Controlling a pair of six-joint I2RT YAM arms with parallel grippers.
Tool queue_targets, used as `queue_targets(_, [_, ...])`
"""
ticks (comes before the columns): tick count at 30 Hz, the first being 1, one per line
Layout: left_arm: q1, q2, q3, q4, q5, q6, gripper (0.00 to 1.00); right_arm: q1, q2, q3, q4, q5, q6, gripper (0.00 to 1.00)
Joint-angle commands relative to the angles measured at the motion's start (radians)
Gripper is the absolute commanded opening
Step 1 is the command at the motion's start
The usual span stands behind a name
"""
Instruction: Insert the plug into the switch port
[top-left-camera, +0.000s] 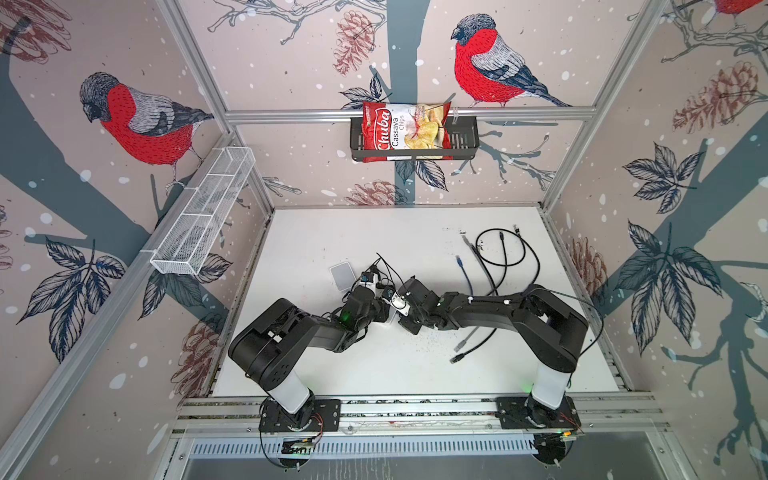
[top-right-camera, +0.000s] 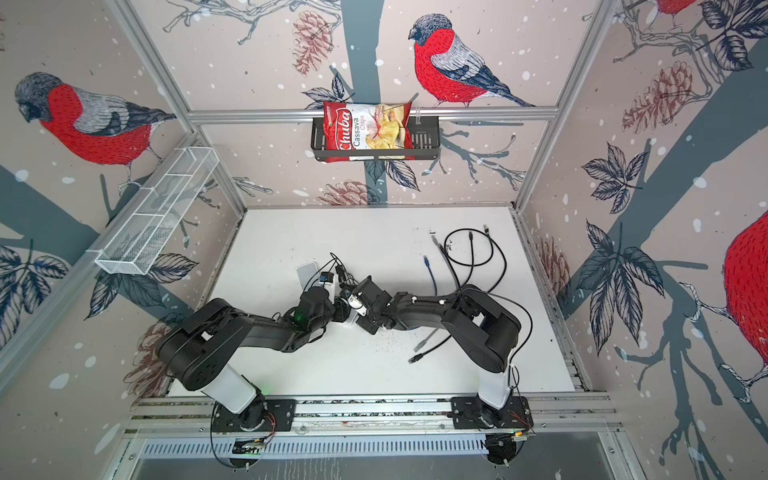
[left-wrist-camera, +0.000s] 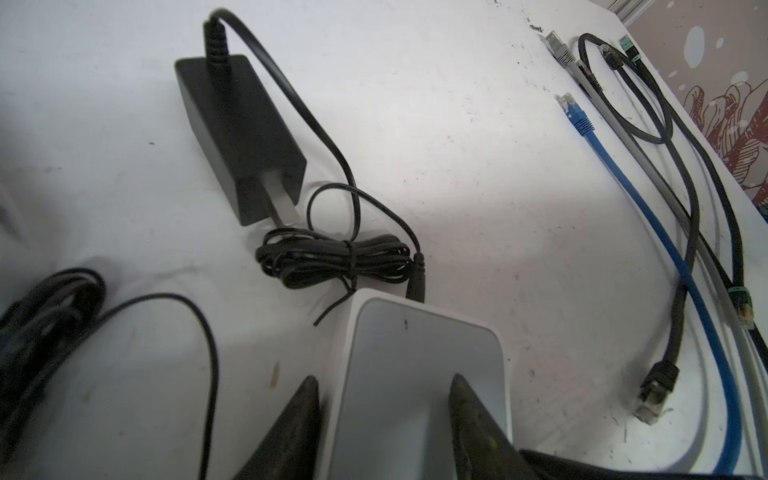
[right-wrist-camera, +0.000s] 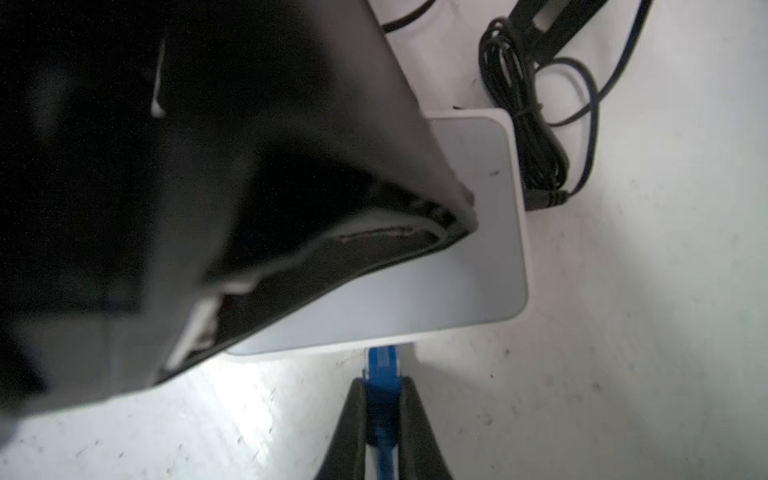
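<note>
Just past the left gripper (left-wrist-camera: 384, 399) the way is cluttered: the switch (left-wrist-camera: 419, 374), a bundled black cord (left-wrist-camera: 336, 262) and a black adapter (left-wrist-camera: 237, 133) crowd the desk (left-wrist-camera: 478, 166). Off to its side, loose cables (left-wrist-camera: 681, 232) sprawl. The right gripper (right-wrist-camera: 382, 399) has open desk flanking it, the switch directly ahead.

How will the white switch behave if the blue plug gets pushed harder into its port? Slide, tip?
The switch looks small, flat and probably light, so alone it would likely slide on the smooth table. Tipping seems unlikely given its low profile. The left hand straddles it, likely bracing it while the right hand pinches the blue plug.
</note>
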Motion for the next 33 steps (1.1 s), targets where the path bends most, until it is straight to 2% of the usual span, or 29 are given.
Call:
queue_targets(1, [-0.029,0.015,0.007,-0.054,0.266,-0.019,0.49,0.014,0.015,0.042,0.421,-0.13,-0.064,0.03])
queue_targets(10, [0.011,-0.021,0.09,-0.211,0.186,0.023,0.5,-0.003,0.022,-0.038,0.397,-0.041,-0.054,0.03])
queue_targets(16, [0.038,-0.047,0.179,-0.329,0.14,0.069,0.56,-0.045,0.015,-0.096,0.396,-0.018,-0.001,0.03])
queue_targets(23, [0.083,-0.06,0.23,-0.38,0.116,0.092,0.67,-0.087,0.041,-0.073,0.347,-0.006,-0.001,0.04])
queue_targets(28, [0.116,-0.065,0.256,-0.386,0.104,0.09,0.71,-0.105,0.075,-0.02,0.285,-0.018,-0.017,0.05])
queue_targets(29, [0.125,-0.065,0.259,-0.383,0.108,0.087,0.72,-0.106,0.082,-0.012,0.272,-0.022,-0.021,0.05])
queue_targets(31, [0.133,-0.06,0.266,-0.383,0.116,0.088,0.95,-0.108,0.091,-0.003,0.257,-0.024,-0.026,0.06])
queue_targets(33, [0.137,-0.056,0.275,-0.388,0.119,0.095,0.97,-0.108,0.102,0.009,0.238,-0.035,-0.03,0.07])
